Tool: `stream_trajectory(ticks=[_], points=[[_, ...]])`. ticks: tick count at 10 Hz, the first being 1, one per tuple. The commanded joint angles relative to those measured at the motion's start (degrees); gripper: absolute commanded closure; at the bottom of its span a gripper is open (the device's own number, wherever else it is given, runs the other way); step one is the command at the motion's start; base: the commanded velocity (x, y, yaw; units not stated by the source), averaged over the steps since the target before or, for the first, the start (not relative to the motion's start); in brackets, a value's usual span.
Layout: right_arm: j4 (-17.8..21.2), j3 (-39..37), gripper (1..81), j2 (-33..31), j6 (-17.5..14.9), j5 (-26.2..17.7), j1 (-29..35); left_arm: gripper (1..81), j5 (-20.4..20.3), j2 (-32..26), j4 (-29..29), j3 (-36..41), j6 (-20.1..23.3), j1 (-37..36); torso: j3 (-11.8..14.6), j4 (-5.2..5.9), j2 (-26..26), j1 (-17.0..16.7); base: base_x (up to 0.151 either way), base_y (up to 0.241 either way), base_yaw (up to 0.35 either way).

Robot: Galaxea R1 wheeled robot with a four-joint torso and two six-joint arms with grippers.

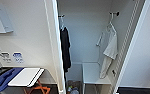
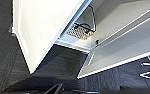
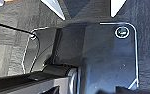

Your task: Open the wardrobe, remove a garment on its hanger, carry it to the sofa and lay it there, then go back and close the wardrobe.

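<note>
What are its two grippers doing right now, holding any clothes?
Left gripper: open; no cloth seen at it.
Right gripper: open; no cloth seen at it.

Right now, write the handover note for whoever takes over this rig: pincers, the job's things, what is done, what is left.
Pincers: both the left and right one are open; nothing is seen held.
Tall white panelled wardrobe: doors open, white interior in the head view.
White short-sleeved thin shirt: hangs on its thin white hanger from a black hook on the interior's right side.
Black shirt: hangs on the interior's left side; leave it.
Done: wardrobe opened.
Left: take out the white shirt on its hanger, lay it on the sofa, return and close the doors.
</note>
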Motion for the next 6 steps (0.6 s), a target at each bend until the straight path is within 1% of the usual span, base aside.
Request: stream_trajectory(ticks=[1,4,6], points=[[0.7,-2.58,1.0,2.14,0.12,-2.09,2.86,1.0,-0.33,1.21,-1.96,-1.76,-1.59,-7.48,0.0,0.0,0.0,0.0,0.0,0.0,0.0],[0.78,-2.67,1.0,2.58,0.21,-2.17,3.39,1.0,-0.42,4.28,-3.9,-4.31,-1.85,-10.56,0.0,0.0,0.0,0.0,0.0,0.0,0.0],[0.78,-2.84,1.0,2.76,0.21,-2.17,3.39,1.0,-0.42,5.43,-3.9,-4.31,-1.85,-11.88,0.0,0.0,0.0,0.0,0.0,0.0,0.0]])
